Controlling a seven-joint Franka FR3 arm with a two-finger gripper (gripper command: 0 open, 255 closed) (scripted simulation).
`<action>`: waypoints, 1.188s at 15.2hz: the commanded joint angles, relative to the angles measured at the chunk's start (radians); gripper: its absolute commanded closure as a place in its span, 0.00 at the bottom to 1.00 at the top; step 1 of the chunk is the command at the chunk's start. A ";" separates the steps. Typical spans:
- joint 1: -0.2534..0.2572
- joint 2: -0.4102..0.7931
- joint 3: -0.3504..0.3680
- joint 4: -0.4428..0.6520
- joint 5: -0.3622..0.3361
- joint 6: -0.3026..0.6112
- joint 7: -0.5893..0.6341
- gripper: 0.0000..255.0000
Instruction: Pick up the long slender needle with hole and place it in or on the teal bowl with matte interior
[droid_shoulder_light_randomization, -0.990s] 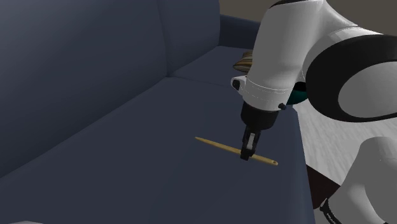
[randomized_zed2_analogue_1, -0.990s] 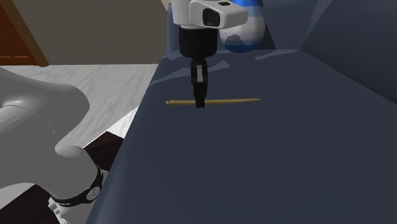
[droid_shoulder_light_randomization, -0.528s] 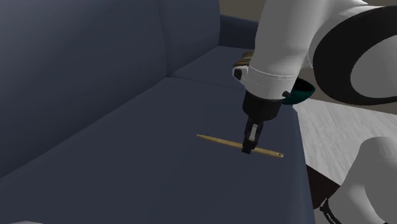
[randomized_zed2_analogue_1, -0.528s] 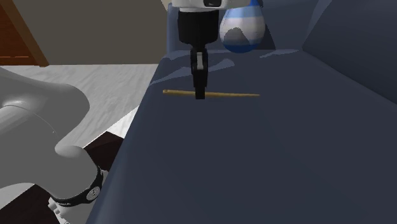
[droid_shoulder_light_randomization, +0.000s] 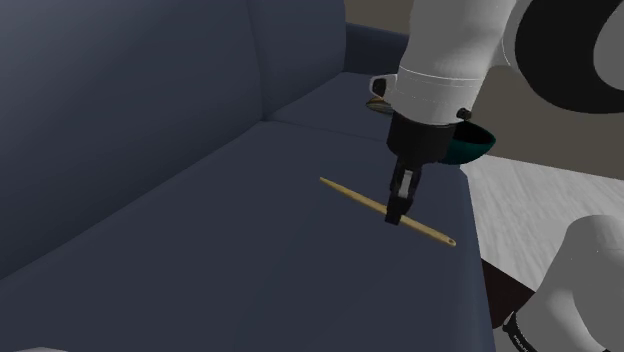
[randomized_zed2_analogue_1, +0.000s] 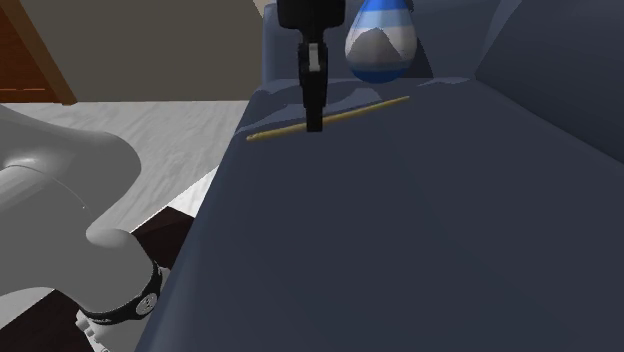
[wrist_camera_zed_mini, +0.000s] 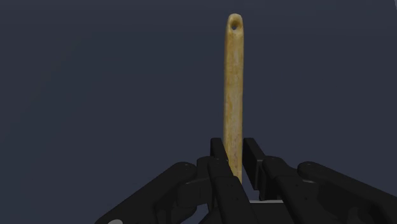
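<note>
Closed on the needle, the black gripper (droid_shoulder_light_randomization: 396, 218) clasps it between its two fingers, a little nearer to the end with the hole than to the point. In the wrist view the gripper (wrist_camera_zed_mini: 234, 156) pinches the tan needle (wrist_camera_zed_mini: 233, 83), and the holed end stands out beyond the fingertips. From the shoulder view's left comes first the dark blue sofa back (droid_shoulder_light_randomization: 130, 90), then the wide seat cushion (droid_shoulder_light_randomization: 200, 250), then the pointed end of the needle (droid_shoulder_light_randomization: 350, 193), which slants down toward the right. After that comes the gripper across it, then the holed end near the cushion's front edge. I judge that the needle hangs just above the cushion, but I cannot tell this surely. Further right, partly hidden by the arm, sits the teal bowl (droid_shoulder_light_randomization: 478, 146), near the needle. In the second exterior view the gripper (randomized_zed2_analogue_1: 315, 124) holds the needle (randomized_zed2_analogue_1: 362, 109), with a blue and white vase (randomized_zed2_analogue_1: 380, 40) behind it, to the right. The needle is probably very light, stiff, thin and smooth, so it may turn or slide between the pads if the arm moves quickly. A hold close to its middle, as now, keeps it balanced, and it seems fragile enough that more squeezing is not wise.
</note>
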 joint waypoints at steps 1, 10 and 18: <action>-0.003 0.006 -0.004 0.034 -0.005 -0.029 0.001 1.00; -0.012 0.035 -0.018 0.175 -0.020 -0.141 0.007 1.00; -0.020 0.075 -0.026 0.313 -0.033 -0.240 0.014 1.00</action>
